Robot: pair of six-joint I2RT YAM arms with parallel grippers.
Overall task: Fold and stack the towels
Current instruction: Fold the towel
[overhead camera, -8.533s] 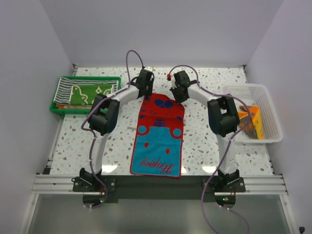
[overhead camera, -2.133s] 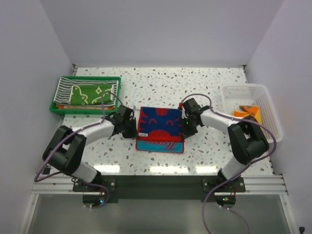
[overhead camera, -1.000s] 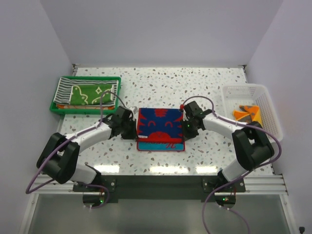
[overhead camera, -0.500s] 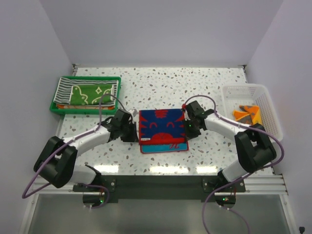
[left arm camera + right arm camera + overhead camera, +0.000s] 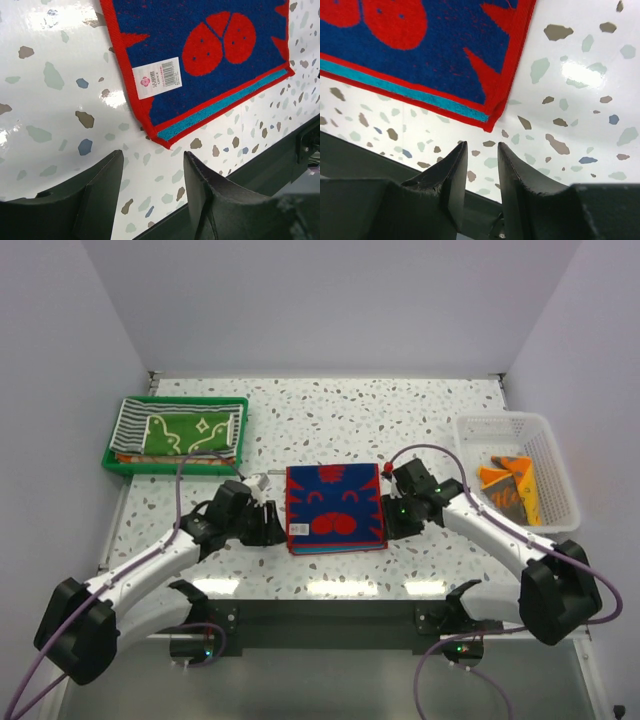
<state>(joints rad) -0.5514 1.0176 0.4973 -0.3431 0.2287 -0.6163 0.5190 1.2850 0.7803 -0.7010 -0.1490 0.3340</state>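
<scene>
Towels, one folded at centre, others in containers.

Red-and-blue towel (image 5: 335, 508): folded to a near-square, lying flat on terrazzo table (image 5: 330, 420), at centre, between the two grippers. Red border, blue field with red cartoon face uppermost. Turquoise band of an under-layer peeking out along near edge. White sewn label (image 5: 156, 78) on left border, seen from left wrist view.

Left gripper (image 5: 268, 527): low over table, just beside towel's near left corner. Fingers (image 5: 97, 192) spread well apart, only bare tabletop between them, not touching cloth.

Right gripper (image 5: 387, 516): low over table, just beside towel's near right corner. Fingers (image 5: 447, 180) parted by a narrow gap, nothing pinched, apart from cloth.

Green plastic tray (image 5: 150, 468): far left of table. Holds black-and-white striped towel (image 5: 132, 420) toward its left and green towel with white drawings (image 5: 190, 432) on top; orange edge showing beneath, pattern not readable.

White mesh basket (image 5: 520, 527): right edge of table. Holds orange towel (image 5: 510, 485), crumpled, unfolded, with a dark drawing on it.
</scene>
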